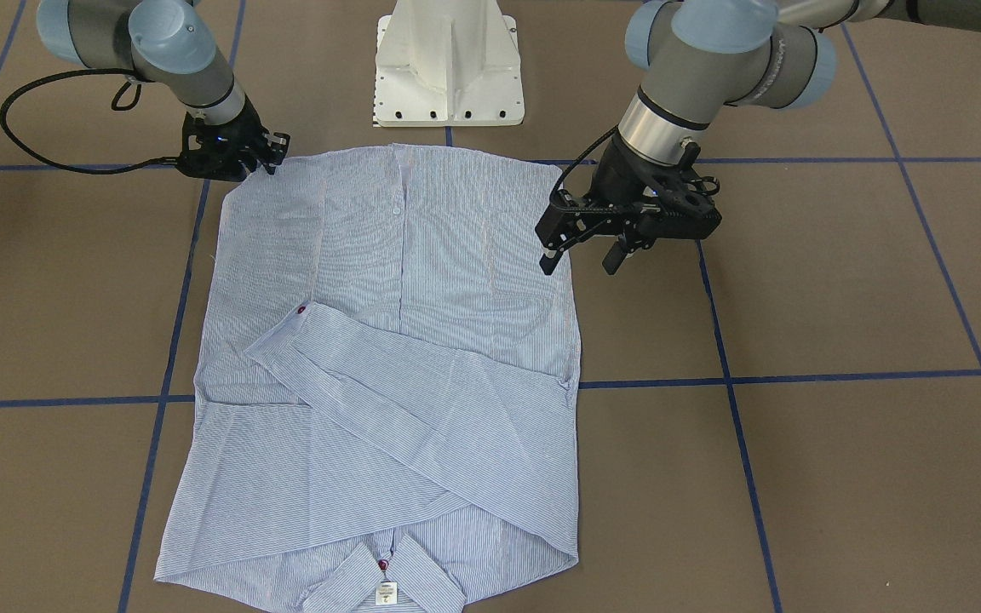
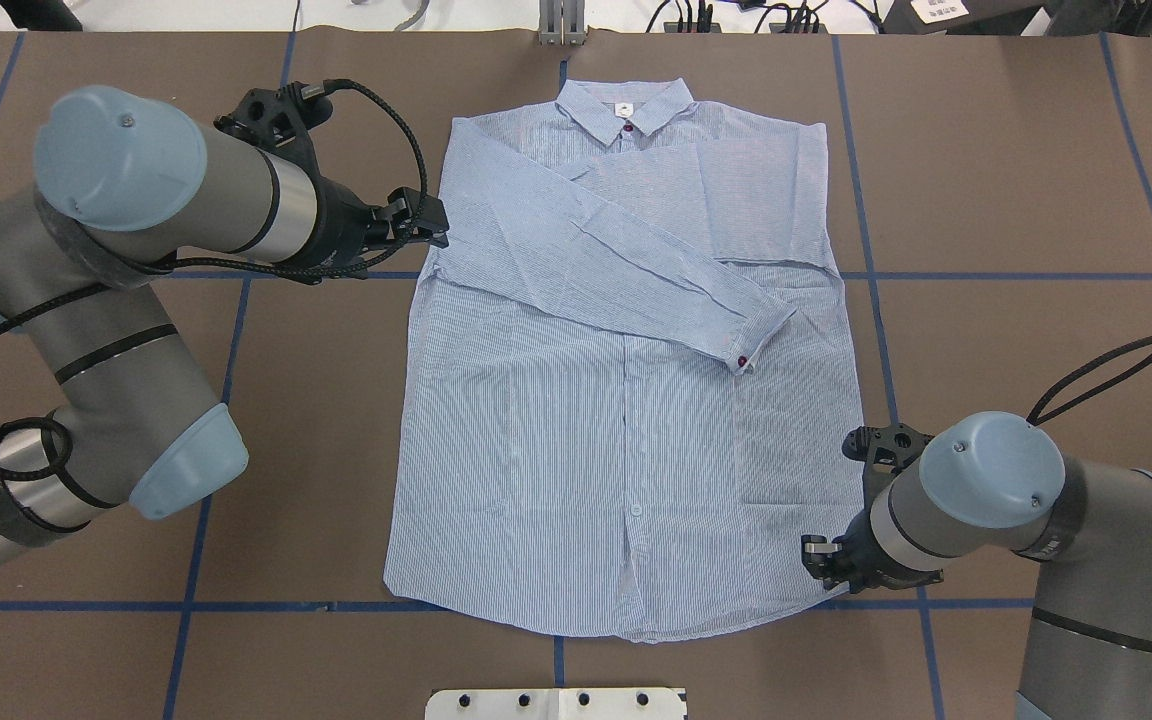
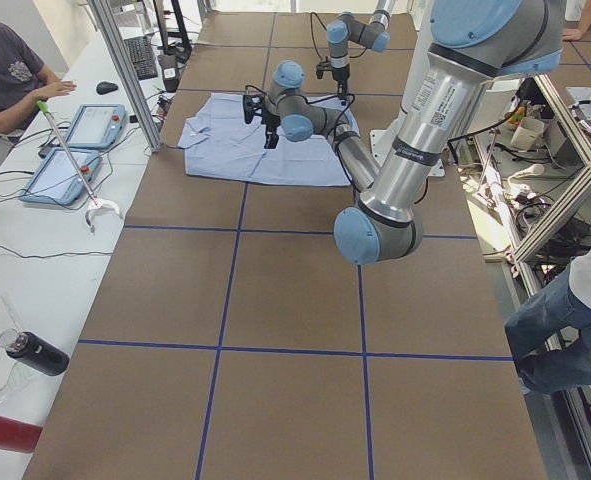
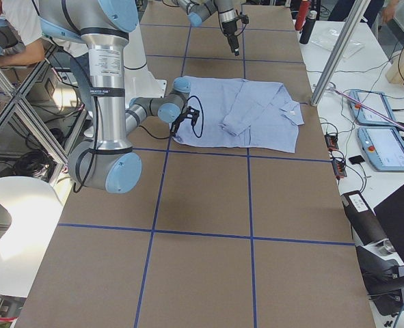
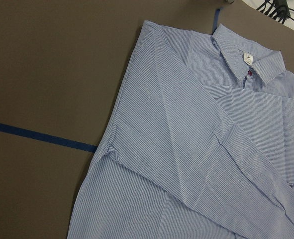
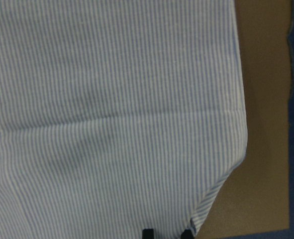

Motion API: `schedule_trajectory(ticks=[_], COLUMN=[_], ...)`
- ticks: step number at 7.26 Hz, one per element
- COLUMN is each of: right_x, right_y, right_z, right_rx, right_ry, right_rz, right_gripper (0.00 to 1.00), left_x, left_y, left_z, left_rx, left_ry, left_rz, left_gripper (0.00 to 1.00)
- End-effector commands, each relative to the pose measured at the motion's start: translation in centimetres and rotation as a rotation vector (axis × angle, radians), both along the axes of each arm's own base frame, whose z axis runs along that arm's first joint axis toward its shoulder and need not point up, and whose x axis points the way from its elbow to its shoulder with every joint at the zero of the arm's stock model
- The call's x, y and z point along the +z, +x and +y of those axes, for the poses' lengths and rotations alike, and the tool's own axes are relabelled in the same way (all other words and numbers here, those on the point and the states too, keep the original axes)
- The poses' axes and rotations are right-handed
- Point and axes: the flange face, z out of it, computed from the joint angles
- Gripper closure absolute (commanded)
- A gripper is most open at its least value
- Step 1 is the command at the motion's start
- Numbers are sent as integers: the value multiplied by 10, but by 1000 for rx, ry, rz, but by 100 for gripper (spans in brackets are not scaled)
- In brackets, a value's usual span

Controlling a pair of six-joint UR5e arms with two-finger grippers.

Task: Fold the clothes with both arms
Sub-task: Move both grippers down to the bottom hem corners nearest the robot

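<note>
The left arm reaches forward with its elbow bent. Its left hand hangs above the counter, both fingers pointing down and spread wide. The right arm is folded low, and its right hand is down at the counter. The fingertips of that hand sit a little apart, and whether they pinch anything cannot be told.

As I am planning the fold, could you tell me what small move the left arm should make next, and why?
Probably bring the left gripper along the shirt's side edge towards the hem corner on its side. Both sleeves already lie crossed over the chest, and the right gripper sits at the other hem corner, while the left hangs open beside the armpit.
</note>
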Motion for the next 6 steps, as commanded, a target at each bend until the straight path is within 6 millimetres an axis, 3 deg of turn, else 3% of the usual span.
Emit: schedule_trajectory(ticks=[1, 3, 4, 5, 6], right_x=[-5, -22, -28, -33, -38], right_y=[1, 12, 18, 24, 27], right_z=[0, -4, -6, -11, -14], right_rx=[-3, 12, 23, 37, 46], right_ry=[-6, 7, 13, 17, 21], right_rz=[-9, -42, -54, -64, -72], right_gripper=[100, 100, 100, 100, 100], left_x=[3, 15, 27, 36, 48], left_y=[-1, 1, 12, 20, 43], left_z=[0, 11, 31, 62, 102], left_rx=[-1, 10, 44, 74, 109], left_ry=[-3, -24, -39, -77, -122], left_rz=[-3, -12, -23, -13, -20], left_gripper=[6, 5, 1, 1, 1])
